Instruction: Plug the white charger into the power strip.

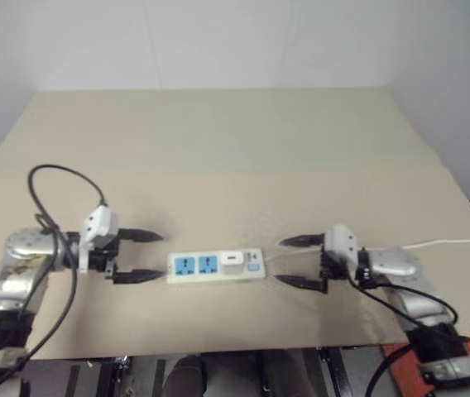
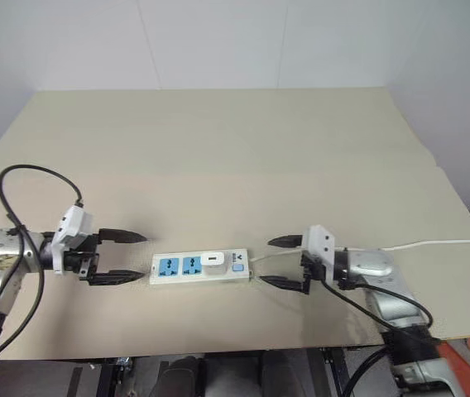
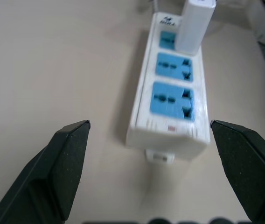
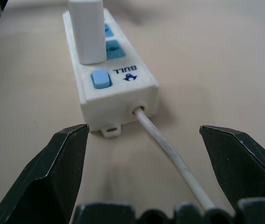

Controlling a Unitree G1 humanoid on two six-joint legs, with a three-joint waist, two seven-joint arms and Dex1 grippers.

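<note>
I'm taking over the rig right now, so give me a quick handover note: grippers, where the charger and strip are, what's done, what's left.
Left gripper: jaws open, empty, just off the strip's free end.
Right gripper: jaws open, empty, at the cord end, astride the cord.
Power strip: flat on the table between the grippers.
White charger: standing upright in the socket nearest the blue button; two sockets free.
Done: charger appears plugged in.
Left: confirm it is fully seated, withdraw the arms.

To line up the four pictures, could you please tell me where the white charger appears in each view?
Left eye: white charger, in the power strip's socket nearest the blue button.
Right eye, same socket.
Left wrist, far end.
Right wrist, behind the button.
Shared landmark: the power strip.
</note>
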